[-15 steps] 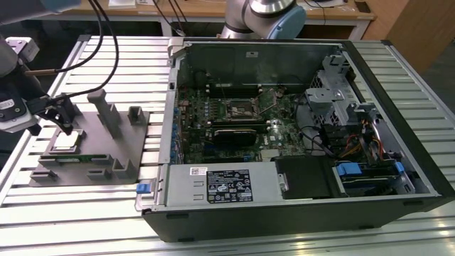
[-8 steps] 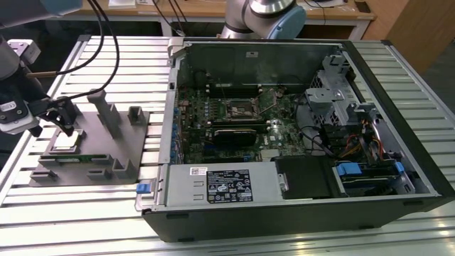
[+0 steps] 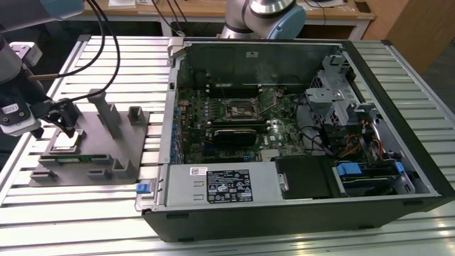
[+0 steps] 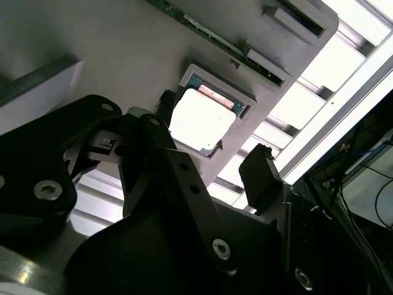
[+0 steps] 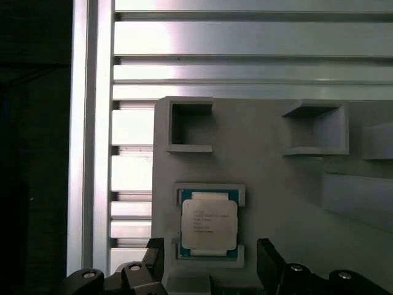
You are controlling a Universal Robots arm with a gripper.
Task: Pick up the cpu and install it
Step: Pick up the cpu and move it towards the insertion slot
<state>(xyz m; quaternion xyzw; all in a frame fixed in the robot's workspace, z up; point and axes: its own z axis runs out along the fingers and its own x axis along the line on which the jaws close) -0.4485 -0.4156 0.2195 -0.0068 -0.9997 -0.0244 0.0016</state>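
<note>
One black metal gripper (image 3: pixel 64 128), fingers spread wide, grasping nothing, hangs over small silvery square cpu (image 5: pixel 209 224); cpu lies flat in grey plastic tray (image 5: pixel 295 203) pocket, at exterior view's left of open black computer case (image 3: pixel 284 224).

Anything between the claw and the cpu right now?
Nothing. In both wrist views the open claw hangs over the cpu, which sits in its gray tray pocket; the gap is bare.

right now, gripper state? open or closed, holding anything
gripper: open, holding nothing; its fingers sit either side of the cpu, which lies in its pocket on the grey fixture.
</note>
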